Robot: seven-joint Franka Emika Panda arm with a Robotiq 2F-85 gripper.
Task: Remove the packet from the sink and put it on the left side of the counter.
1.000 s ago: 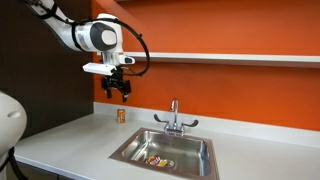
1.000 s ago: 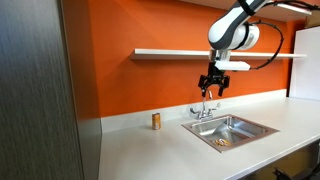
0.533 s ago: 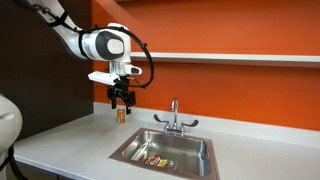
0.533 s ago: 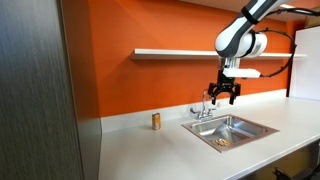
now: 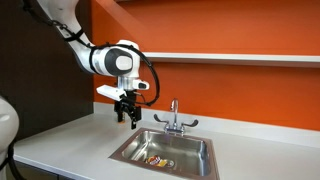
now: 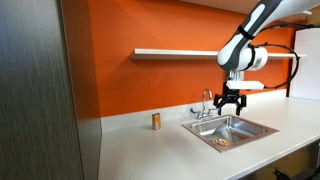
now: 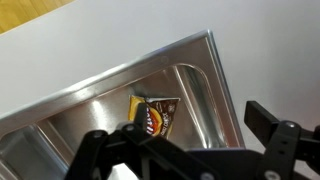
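The packet (image 7: 157, 113) lies flat on the bottom of the stainless-steel sink (image 7: 150, 64); it has orange, red and dark print. It also shows as a small patch in both exterior views (image 5: 158, 161) (image 6: 222, 141). My gripper (image 5: 129, 114) (image 6: 232, 103) hangs in the air above the sink (image 5: 195, 146) (image 6: 250, 124), well clear of the packet. In the wrist view the gripper (image 7: 185, 150) is open and empty, and its dark fingers frame the packet below.
A chrome faucet (image 5: 173, 117) (image 6: 205, 104) stands at the back of the sink. A small orange-gold can (image 6: 156, 121) stands on the light-grey counter (image 6: 140, 150) beside the sink. A shelf (image 6: 175, 53) runs along the orange wall.
The arm has swung sideways and down from above the counter near the can to a spot over the sink. The gripper has stayed open. The packet has not moved.
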